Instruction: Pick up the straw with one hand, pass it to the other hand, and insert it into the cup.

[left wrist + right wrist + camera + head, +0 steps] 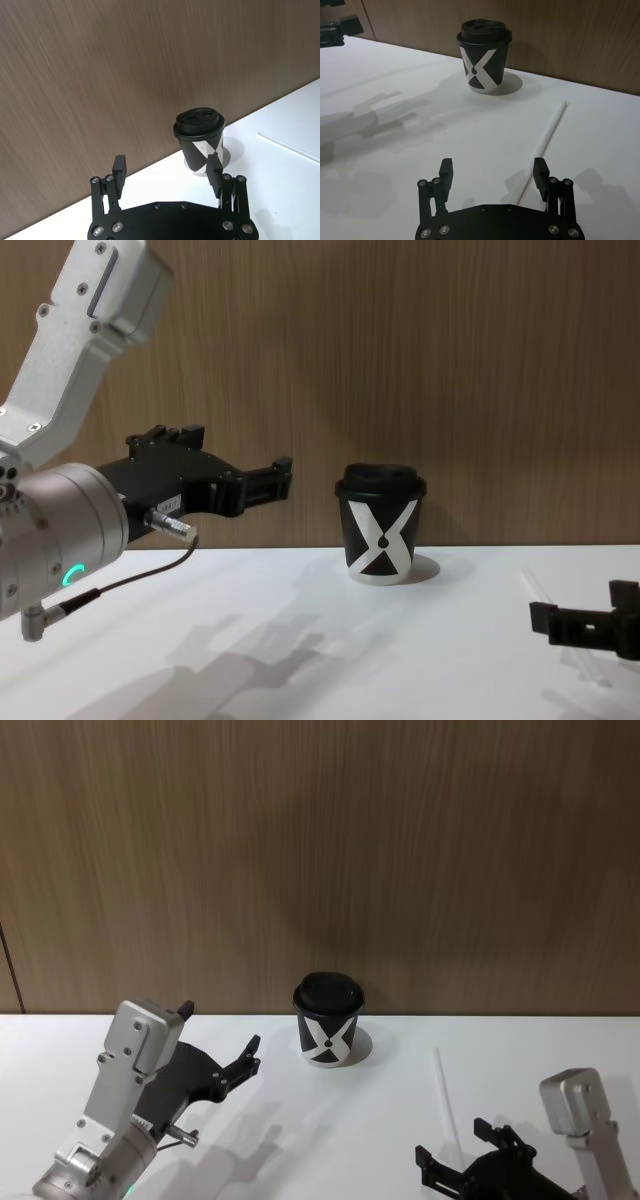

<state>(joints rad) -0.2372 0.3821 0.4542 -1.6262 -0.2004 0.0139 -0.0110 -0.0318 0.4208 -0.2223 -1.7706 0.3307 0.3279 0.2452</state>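
The black cup (328, 1025) with its lid and white X stands at the back middle of the white table, also seen from the side (380, 535). The white straw (446, 1105) lies flat on the table to the cup's right, running toward me. My right gripper (452, 1145) hovers open low over the straw's near end; in the right wrist view the straw (551, 127) runs in between the spread fingers of the right gripper (493, 167), close to one of them. My left gripper (220, 1030) is held open above the table, left of the cup, empty.
A brown wood wall (320, 850) rises right behind the cup. A thin dark cable (130, 580) hangs from the left wrist, which has a green light. Bare white table (330, 1140) lies between the two arms.
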